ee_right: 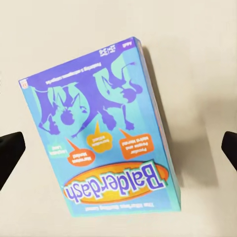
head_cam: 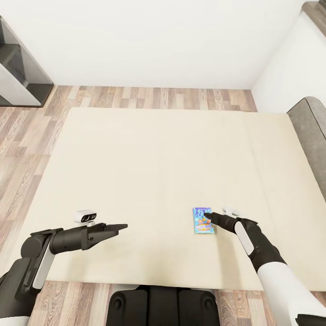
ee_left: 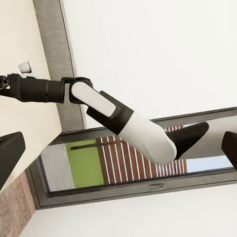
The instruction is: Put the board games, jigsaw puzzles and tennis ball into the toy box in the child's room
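One board game, a blue "Balderdash" box [head_cam: 202, 220], lies flat on the cream bed [head_cam: 154, 172] near its front edge. My right gripper [head_cam: 208, 217] hovers at the box's right side. In the right wrist view the box [ee_right: 101, 133] sits between the two spread fingertips [ee_right: 11, 150] without touching them, and the right gripper [ee_right: 118, 153] is open. My left gripper [head_cam: 121, 226] is held over bare bed to the left, open and empty [ee_left: 118, 153]. In the left wrist view my right arm [ee_left: 113, 116] reaches across.
A grey padded headboard [head_cam: 310, 131] borders the bed's right side. Wood floor [head_cam: 22, 149] runs along the left and far sides. A dark shelf unit [head_cam: 20, 74] stands at the far left against the white wall. My base [head_cam: 163, 305] meets the bed's front edge.
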Motion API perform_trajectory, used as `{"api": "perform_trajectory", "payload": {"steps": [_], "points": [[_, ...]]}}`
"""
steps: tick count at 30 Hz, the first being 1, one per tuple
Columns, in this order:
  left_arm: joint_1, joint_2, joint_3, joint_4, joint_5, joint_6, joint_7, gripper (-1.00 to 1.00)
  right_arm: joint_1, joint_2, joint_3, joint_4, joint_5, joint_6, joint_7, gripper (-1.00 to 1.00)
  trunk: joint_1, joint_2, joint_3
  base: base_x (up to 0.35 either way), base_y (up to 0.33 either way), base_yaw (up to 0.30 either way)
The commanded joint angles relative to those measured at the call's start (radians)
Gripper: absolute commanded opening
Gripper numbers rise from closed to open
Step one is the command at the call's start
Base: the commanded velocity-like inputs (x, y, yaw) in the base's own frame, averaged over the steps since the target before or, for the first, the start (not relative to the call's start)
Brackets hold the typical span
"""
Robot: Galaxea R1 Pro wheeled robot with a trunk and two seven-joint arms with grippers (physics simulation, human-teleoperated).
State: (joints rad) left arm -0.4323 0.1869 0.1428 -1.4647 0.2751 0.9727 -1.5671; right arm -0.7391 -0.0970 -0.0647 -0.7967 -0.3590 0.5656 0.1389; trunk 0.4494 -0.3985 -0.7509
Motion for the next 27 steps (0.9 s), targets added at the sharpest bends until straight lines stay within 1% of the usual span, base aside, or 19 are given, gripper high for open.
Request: {"api": "perform_trajectory", "payload": {"steps": [1, 6, 19, 23, 24, 27], "points": [[0.000, 0.000, 0.000, 0.000, 0.000, 0.011, -0.004, 1.00, 0.000, 0.000, -0.003, -0.001, 0.000, 0.007, 0.006, 1.00, 0.001, -0.002, -0.001, 0.000, 0.000, 0.000], [0.000, 0.000, 0.000, 0.000, 0.000, 0.011, -0.004, 1.00, -0.001, 0.000, -0.001, -0.002, 0.000, 0.017, 0.023, 1.00, 0.001, -0.002, -0.003, 0.000, 0.000, 0.000], [-0.001, -0.001, -0.002, 0.003, -0.001, 0.010, -0.004, 1.00, -0.002, 0.000, -0.004, -0.007, 0.002, 0.055, 0.027, 1.00, 0.001, -0.002, -0.023, 0.000, 0.000, 0.000], [-0.002, -0.002, -0.003, 0.003, -0.001, 0.009, -0.004, 1.00, -0.011, 0.000, -0.006, -0.009, 0.006, 0.068, 0.027, 1.00, 0.001, -0.002, -0.029, 0.000, 0.000, 0.000], [-0.002, -0.003, -0.004, 0.003, -0.001, 0.009, -0.004, 1.00, -0.023, 0.000, -0.007, -0.009, 0.007, 0.085, 0.026, 1.00, 0.001, -0.002, -0.031, 0.000, 0.000, 0.000], [-0.002, -0.003, -0.005, 0.003, -0.002, 0.009, -0.004, 1.00, -0.040, 0.001, -0.007, -0.010, 0.008, 0.105, 0.025, 1.00, 0.001, -0.002, -0.036, 0.000, 0.000, 0.000]]}}
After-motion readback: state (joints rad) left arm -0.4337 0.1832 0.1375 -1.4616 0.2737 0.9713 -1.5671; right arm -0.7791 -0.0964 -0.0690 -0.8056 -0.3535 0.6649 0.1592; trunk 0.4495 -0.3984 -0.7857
